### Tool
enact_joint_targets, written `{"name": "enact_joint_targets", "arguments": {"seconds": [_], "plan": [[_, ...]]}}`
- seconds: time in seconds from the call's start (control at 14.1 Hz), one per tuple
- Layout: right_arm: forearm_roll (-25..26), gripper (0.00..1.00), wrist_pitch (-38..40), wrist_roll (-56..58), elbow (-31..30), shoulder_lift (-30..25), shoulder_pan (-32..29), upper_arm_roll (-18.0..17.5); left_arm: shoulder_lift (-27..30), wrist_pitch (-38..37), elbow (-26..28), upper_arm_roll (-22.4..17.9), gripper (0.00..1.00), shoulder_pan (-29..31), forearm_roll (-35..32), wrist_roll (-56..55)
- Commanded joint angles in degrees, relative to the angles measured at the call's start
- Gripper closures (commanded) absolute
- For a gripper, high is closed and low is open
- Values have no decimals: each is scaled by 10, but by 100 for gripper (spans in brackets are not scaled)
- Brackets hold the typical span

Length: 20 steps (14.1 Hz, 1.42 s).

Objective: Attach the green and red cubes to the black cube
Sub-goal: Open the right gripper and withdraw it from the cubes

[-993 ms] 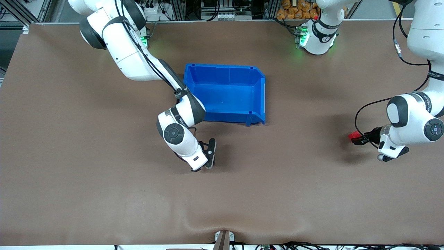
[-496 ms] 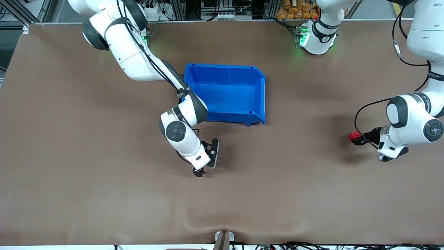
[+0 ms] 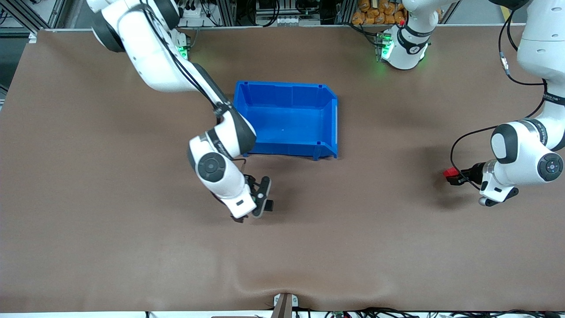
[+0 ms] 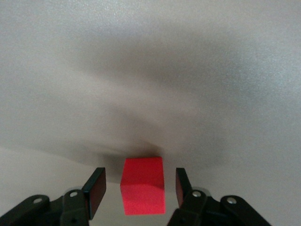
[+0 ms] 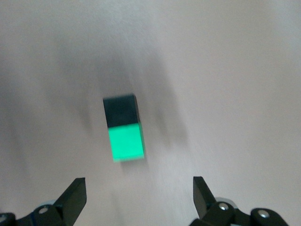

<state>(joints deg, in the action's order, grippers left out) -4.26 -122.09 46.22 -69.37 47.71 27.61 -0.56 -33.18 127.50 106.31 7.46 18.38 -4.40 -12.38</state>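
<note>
- The red cube [image 4: 143,185] is a plain, sharp-edged block of matte, even colour; it sits between the two black fingers of the left gripper [image 4: 140,192], with a narrow gap showing on each side, so the pads [image 4: 96,192] stand close but not pressed on it.
- In the front view that left gripper [image 3: 457,176] is low over the table toward the left arm's end, the red cube [image 3: 449,172] at its tips.
- The green cube [image 5: 125,143] and the black cube [image 5: 121,109] lie joined face to face as one short bar, both smooth and square-cornered, the black one dull.
- The right gripper [image 5: 139,197] hangs above this pair with its fingers spread wide, holding nothing; the bar lies just ahead of the gap between them.
- In the front view the right gripper [image 3: 254,211] is over the table near the blue bin [image 3: 329,128], a glossy moulded plastic tray with sloped walls.
- The table [image 3: 353,247] is covered in a brown, finely grained mat, slightly rippled at the edge nearest the front camera.
</note>
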Motion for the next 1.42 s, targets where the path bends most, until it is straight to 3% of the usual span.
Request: {"name": "enact_joint_targets", "arguments": {"seconds": [0.0, 0.5, 0.78, 1.13, 1.35], "plan": [[5, 0, 33, -14, -21, -56, -49, -8, -10, 1, -12, 4, 32, 5, -10, 0], [4, 0, 112, -16, -33, -150, -145, -7, -15, 1, -13, 4, 39, 6, -10, -1], [4, 0, 169, -27, -33, -197, -182, 15, -15, 1, -12, 4, 56, 6, -10, -4], [-1, 0, 252, -29, -34, -251, -183, 89, -14, 1, -13, 4, 100, 6, -11, -4], [-1, 0, 305, -84, -34, -276, -200, 108, -8, -1, -21, 6, 100, 2, 1, -29]]}}
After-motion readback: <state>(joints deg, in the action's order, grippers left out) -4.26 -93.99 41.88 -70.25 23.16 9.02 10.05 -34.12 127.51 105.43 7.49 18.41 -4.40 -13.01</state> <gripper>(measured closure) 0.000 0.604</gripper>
